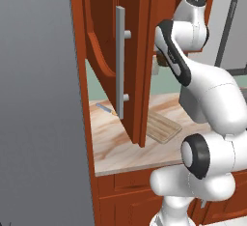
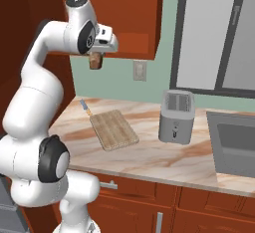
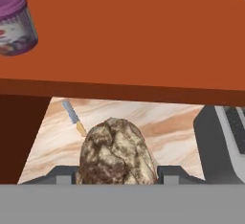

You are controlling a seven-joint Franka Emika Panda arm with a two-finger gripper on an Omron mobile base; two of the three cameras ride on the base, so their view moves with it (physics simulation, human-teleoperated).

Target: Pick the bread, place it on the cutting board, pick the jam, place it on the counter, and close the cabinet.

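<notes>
White arm raised from its base, elbow bent, forearm reaching up and forward to the level of the cabinet's [image 1: 144, 36] lower edge; the hand sits just above the level of the cabinet floor, near its front edge. The cabinet door [image 1: 108, 51] stands swung open toward the camera in the left base view, its grey bar handle [image 1: 120, 61] vertical.

No legible writing on any object; the jam jar [image 3: 16, 24], with purple lid and pale patterned label, stands on the cabinet floor, its label too blurred to read.

The pincer [image 3: 117, 173] is clamped on the bread [image 3: 116, 156], a mottled tan-brown lump seen between the two dark fingertips in the hand view and hanging under the hand in the right base view [image 2: 95, 61]. The bread is in the air, well above the counter [image 2: 149, 152], clear of the cabinet floor.

The cutting board [image 2: 113, 129] lies flat on the counter near its left end, toward the front edge, bare. A knife [image 2: 85, 107] with blue blade and orange handle lies just behind the board's back left corner, near the wall. A toaster [image 2: 176, 116] stands to the board's right, between it and the sink [image 2: 234, 142].
</notes>
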